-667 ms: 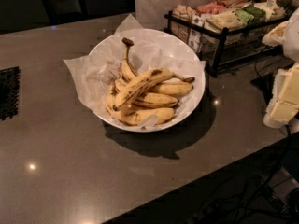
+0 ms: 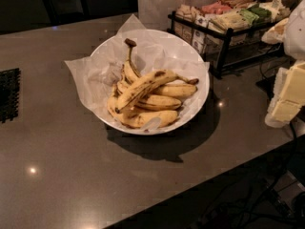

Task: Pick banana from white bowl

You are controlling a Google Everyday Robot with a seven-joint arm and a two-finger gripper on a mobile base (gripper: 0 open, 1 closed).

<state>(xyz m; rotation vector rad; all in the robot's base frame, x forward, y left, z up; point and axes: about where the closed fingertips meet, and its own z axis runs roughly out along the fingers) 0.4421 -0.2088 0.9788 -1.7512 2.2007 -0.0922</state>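
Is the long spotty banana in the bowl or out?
In. The banana lies atop the others inside the white bowl; the gripper is at the right edge, apart.

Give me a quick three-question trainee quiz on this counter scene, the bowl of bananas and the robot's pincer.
1. True or false: the long speckled banana lies on top of the pile in the white bowl.
2. Where is the pincer? A) inside the bowl B) at the right edge of the view, away from the bowl C) at the left edge of the view
3. Fill in: the bowl is lined with crumpled white ____.
Key: 1 true; 2 B; 3 paper.
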